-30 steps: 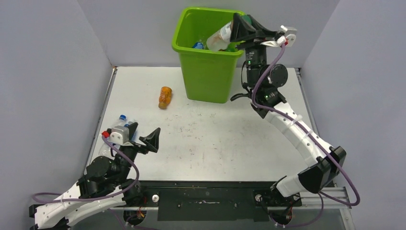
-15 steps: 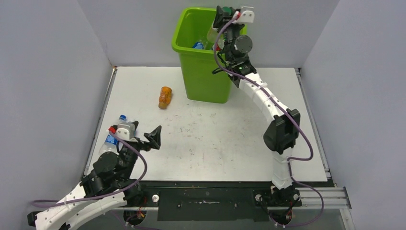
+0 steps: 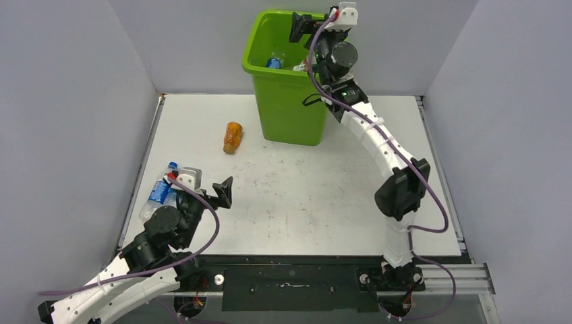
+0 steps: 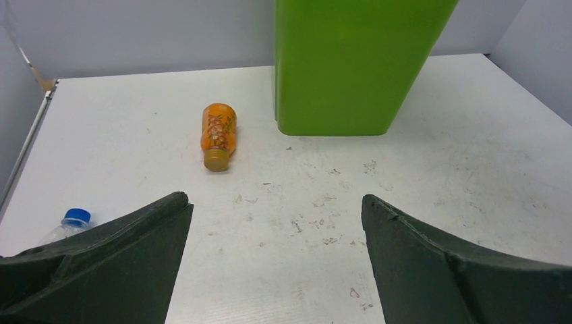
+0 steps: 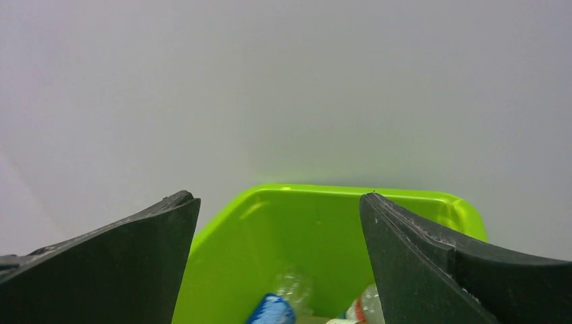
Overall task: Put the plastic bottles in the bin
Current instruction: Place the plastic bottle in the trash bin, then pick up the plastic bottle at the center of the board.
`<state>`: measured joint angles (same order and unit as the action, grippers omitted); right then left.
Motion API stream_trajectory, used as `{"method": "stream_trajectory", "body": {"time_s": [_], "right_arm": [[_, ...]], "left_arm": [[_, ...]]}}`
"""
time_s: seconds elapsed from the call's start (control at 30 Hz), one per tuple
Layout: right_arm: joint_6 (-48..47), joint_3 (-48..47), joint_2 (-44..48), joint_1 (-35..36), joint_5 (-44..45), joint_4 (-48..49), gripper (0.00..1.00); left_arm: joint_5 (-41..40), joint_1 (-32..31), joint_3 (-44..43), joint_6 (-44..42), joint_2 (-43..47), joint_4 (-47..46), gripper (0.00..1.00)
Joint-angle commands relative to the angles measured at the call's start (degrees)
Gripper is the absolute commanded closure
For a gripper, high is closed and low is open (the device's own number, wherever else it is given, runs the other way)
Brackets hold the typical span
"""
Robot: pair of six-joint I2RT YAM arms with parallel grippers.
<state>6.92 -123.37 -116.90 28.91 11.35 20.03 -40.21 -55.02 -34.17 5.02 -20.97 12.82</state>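
The lime-green bin point(image 3: 290, 108) stands at the back of the table. My right gripper point(image 3: 305, 25) hovers over its mouth, open and empty; in the right wrist view the gripper point(image 5: 278, 197) points at the back wall above the bin's rim point(image 5: 324, 194), with bottles visible inside the bin, one with a blue label point(image 5: 272, 312). The top view also shows bottles in the bin point(image 3: 273, 63). An orange bottle point(image 3: 233, 137) point(image 4: 217, 135) lies on its side left of the bin point(image 4: 351, 67). A clear bottle with a blue cap point(image 3: 159, 192) point(image 4: 69, 221) lies beside my left gripper point(image 3: 204, 183) point(image 4: 274, 199), which is open and empty.
Grey walls enclose the table on the left, back and right. The table's raised left edge point(image 3: 143, 169) runs close to the clear bottle. A black rail point(image 3: 290, 277) with both arm bases spans the near edge.
My right gripper swung left over the bin and opened; the bottle it held is gone from its jaws. The left arm crept slightly forward and right, still open.
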Motion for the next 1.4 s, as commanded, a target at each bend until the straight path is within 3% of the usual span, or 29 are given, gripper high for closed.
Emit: {"method": "stream_trajectory", "body": {"time_s": [0.0,0.13,0.27,0.33,0.5,0.67,0.73,1.03,1.37], "right_arm": [[3.3,7.9,16.3,6.5,-3.3,1.7,0.09],[6.2,31.2,32.3,12.3,-4.9,5.0,0.09],[12.2,55.9,46.9,15.3,-6.3,10.3,0.09],[14.3,67.2,53.8,16.2,-6.5,10.3,0.08],[19.2,82.9,66.1,16.5,-4.7,5.1,0.08],[22.7,91.3,73.9,16.7,-5.1,-0.7,0.08],[24.4,94.3,75.6,16.8,-5.8,-1.3,0.07],[28.7,102.7,76.9,17.2,-8.6,-0.1,0.07],[26.6,102.4,76.0,17.3,-10.2,-3.1,0.07]], "left_arm": [[-6.6,0.5,-0.8,2.6,-1.8,-2.4,0.04],[-10.1,1.0,-2.7,6.0,-7.2,0.5,0.04],[-4.4,5.1,-6.3,11.7,-15.9,3.8,0.04],[2.3,11.2,-8.9,16.2,-21.0,5.5,0.04],[23.1,31.8,-13.0,18.9,-34.3,4.9,0.04],[38.6,46.8,-15.1,21.8,-50.0,-3.0,0.02],[42.9,48.9,-16.9,21.9,-55.1,-6.0,0.05],[37.3,45.9,-34.1,11.4,-74.2,-4.9,0.05],[33.2,45.6,-48.9,5.5,-91.6,-1.0,0.04]]}}
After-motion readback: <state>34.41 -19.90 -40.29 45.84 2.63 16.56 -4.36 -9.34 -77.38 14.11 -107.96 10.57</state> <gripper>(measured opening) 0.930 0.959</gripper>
